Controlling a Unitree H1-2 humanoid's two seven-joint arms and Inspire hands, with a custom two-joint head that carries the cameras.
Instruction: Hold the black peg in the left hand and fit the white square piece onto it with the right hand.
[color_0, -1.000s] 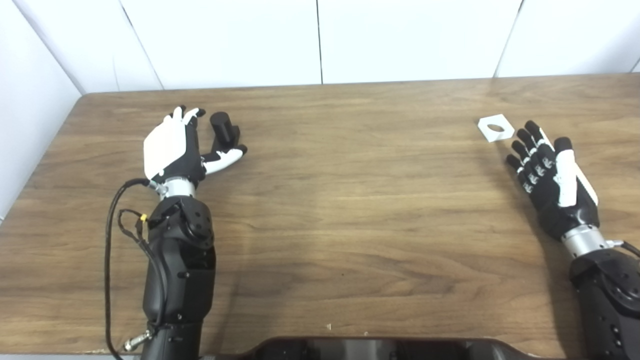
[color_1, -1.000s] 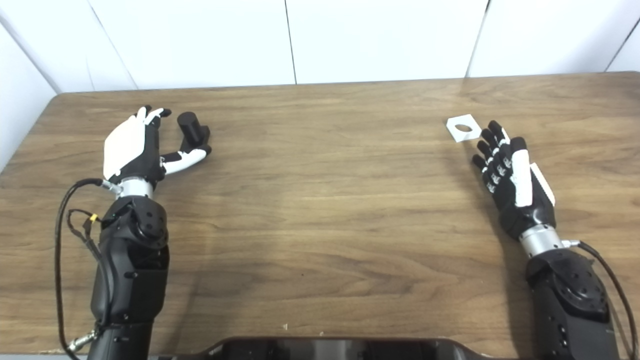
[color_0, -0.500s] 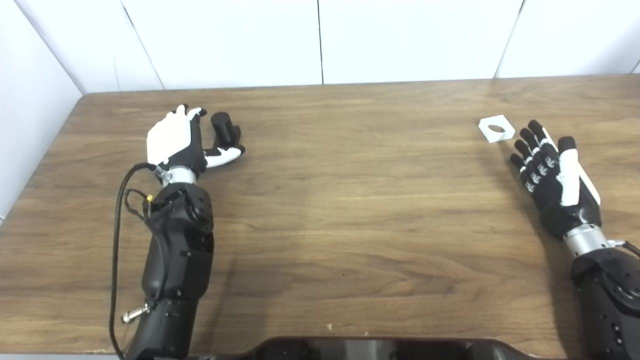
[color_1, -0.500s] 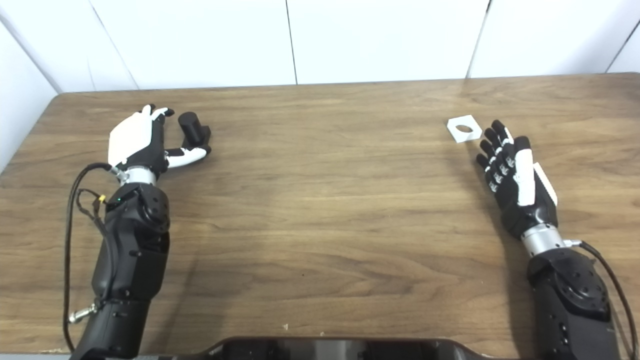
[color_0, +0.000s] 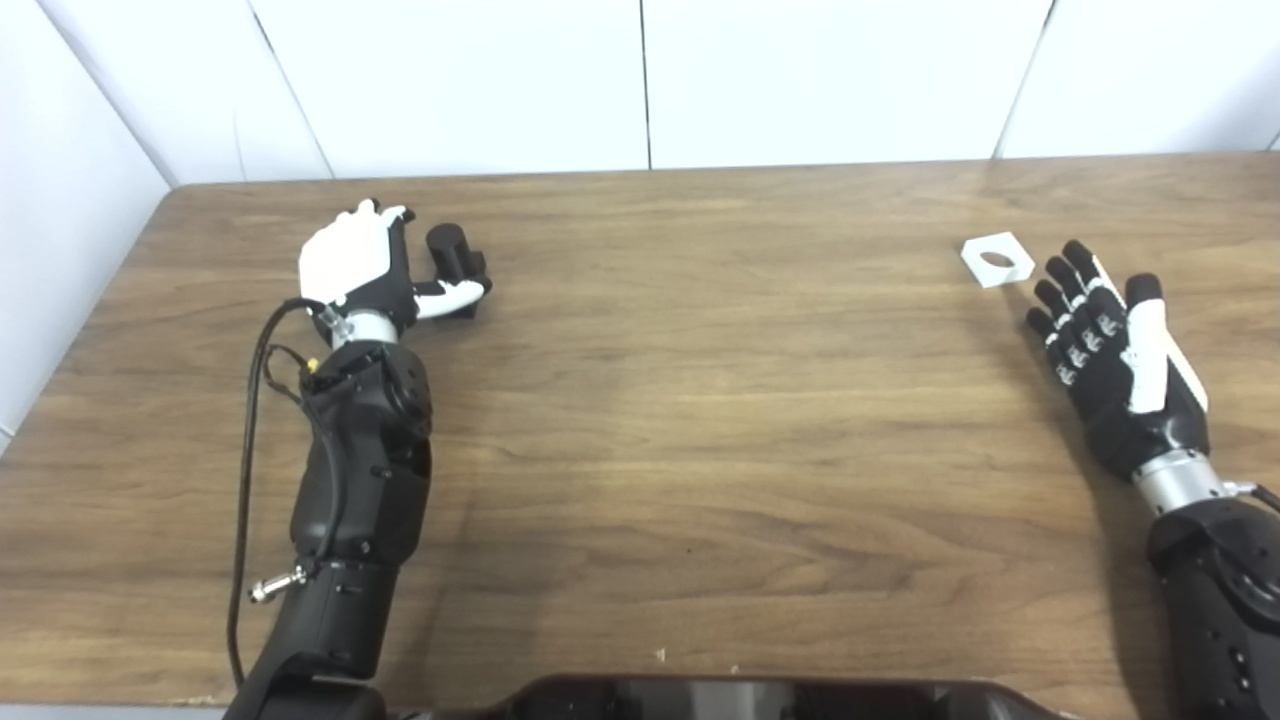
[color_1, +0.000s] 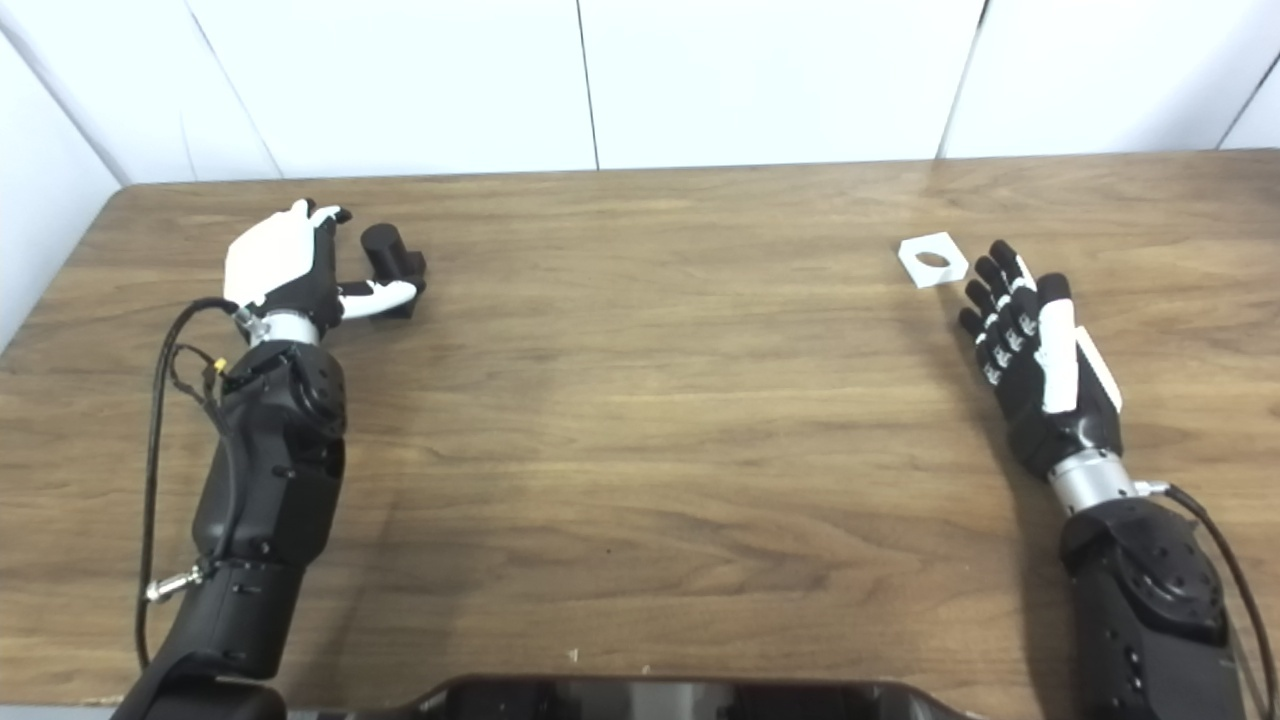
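The black peg (color_0: 452, 256), a short cylinder on a dark base, stands on the wooden table (color_0: 700, 400) at the far left. My left hand (color_0: 360, 265) is right beside it, open, with the fingers reaching behind the peg and the thumb stretched in front of its base. The white square piece (color_0: 996, 260), flat with a round hole, lies on the table at the far right. My right hand (color_0: 1110, 350) is open, fingers spread, fingertips a short way below and right of the piece, not touching it.
White wall panels (color_0: 640, 80) rise behind the table's far edge. A black cable (color_0: 248, 420) loops beside my left forearm. A dark part of the robot's body (color_0: 740, 698) shows at the bottom edge.
My left hand has moved forward to the peg, so fingers and thumb now bracket it. The right hand has barely moved. The picture has shifted slightly.
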